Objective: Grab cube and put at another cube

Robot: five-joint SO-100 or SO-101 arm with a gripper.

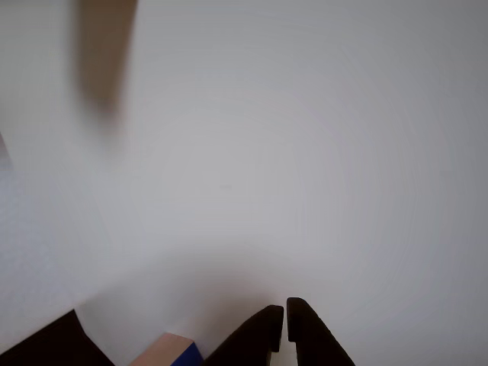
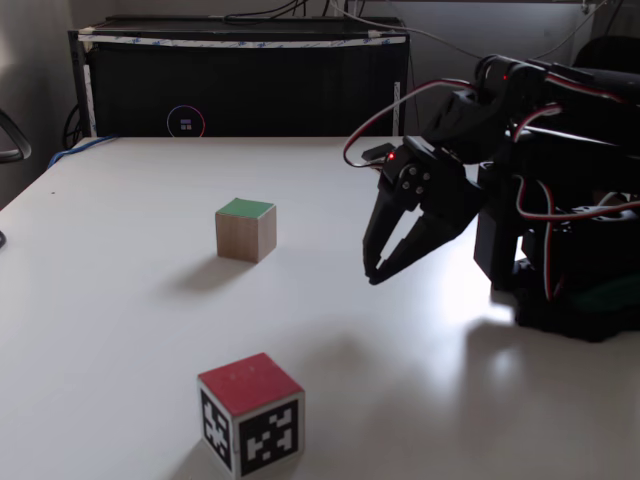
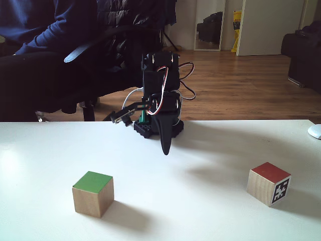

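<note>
The cube (image 2: 245, 230) with a green top and plain wood sides sits on the white table, at front left in another fixed view (image 3: 93, 193). Another cube (image 2: 250, 412), with a red top and black-and-white marker faces, sits nearer the camera; it is at the right in the other fixed view (image 3: 269, 183). My gripper (image 2: 372, 272) hangs a little above the table between them, pointing down, shut and holding nothing (image 3: 165, 149). In the other view its fingertips (image 1: 286, 324) almost touch, and a cube corner (image 1: 174, 351) with a pale face and a blue face shows at the bottom edge.
The arm's black base (image 2: 570, 290) stands at the table's edge (image 3: 150, 128). A black cabinet (image 2: 240, 80) lines the far side of the table. A seated person (image 3: 40, 50) is behind the table, and a white mouse (image 3: 315, 131) lies at the right edge.
</note>
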